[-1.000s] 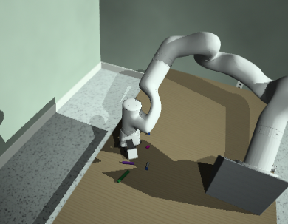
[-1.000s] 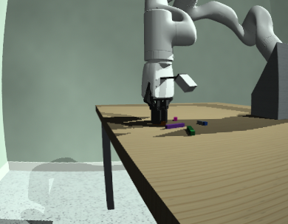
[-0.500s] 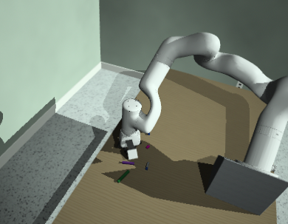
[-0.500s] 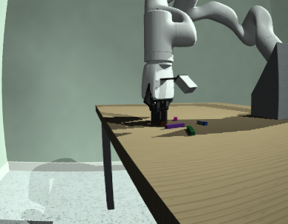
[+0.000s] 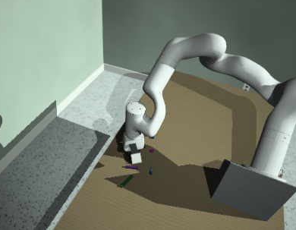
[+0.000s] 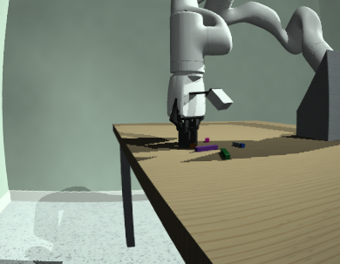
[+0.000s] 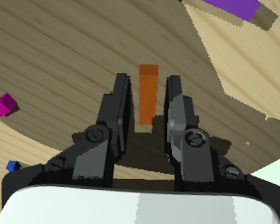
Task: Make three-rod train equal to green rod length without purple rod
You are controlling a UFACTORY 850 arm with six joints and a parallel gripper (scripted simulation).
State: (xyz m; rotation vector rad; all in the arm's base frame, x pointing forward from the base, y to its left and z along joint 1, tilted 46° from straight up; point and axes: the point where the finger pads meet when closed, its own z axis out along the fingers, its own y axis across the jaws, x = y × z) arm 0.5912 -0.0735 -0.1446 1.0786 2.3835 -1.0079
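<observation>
My gripper (image 7: 148,87) (image 6: 187,139) points straight down, low over the table near its far left edge. It is partly open. The orange rod (image 7: 148,97) lies flat on the table between the fingers, with a small gap on each side. The purple rod (image 5: 131,167) (image 6: 207,148) lies just beyond it. The green rod (image 5: 127,181) (image 6: 225,153) lies further out. A short magenta rod (image 5: 152,150) (image 6: 207,140) (image 7: 6,105) lies to one side. A small blue rod (image 7: 11,166) (image 5: 152,137) lies near the arm. A blue and a grey piece (image 5: 150,171) (image 6: 239,145) lie close together.
A large grey box (image 5: 253,190) (image 6: 321,99) stands at the robot's base on the wooden table (image 5: 207,117) (image 6: 255,199). The table's left edge (image 6: 138,165) runs close to the gripper. The arm arches over the table's middle.
</observation>
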